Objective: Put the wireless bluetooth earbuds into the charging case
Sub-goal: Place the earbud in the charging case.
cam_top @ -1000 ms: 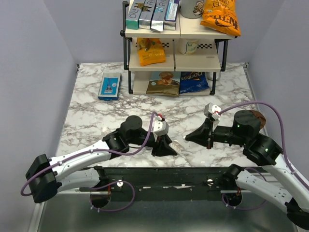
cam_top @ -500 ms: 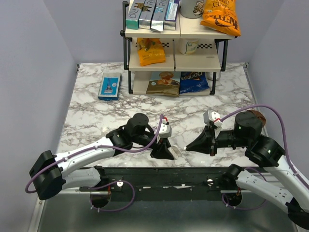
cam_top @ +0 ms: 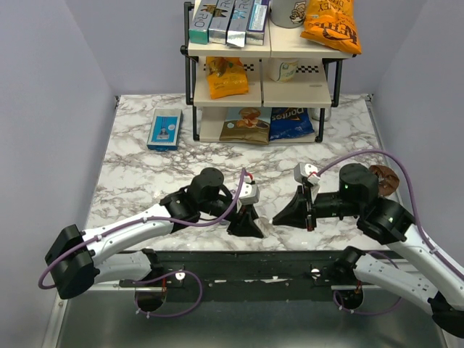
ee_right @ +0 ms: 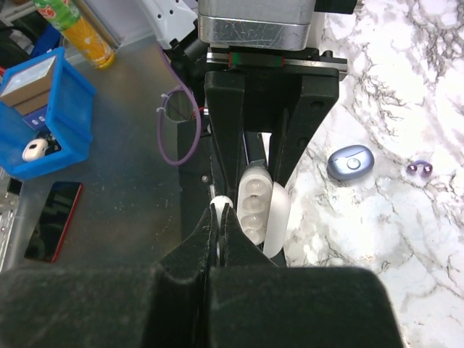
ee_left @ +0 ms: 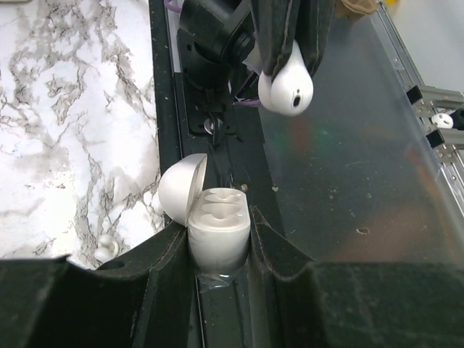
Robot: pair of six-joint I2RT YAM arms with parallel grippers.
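Doritos logo on blue chip bag (cam_top: 291, 123), bottom shelf of rack (cam_top: 297, 94), other print unreadable

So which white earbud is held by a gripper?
The earbud pinched in the right gripper, by the charging case; the other earbud lies loose on the marble table.

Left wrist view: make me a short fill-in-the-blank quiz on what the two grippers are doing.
1. The left gripper clamps the charging case, whose lid stands ____.
2. The right gripper pinches one white ____.
3. Both wells in the case are ____.
Missing words: open; earbud; empty.
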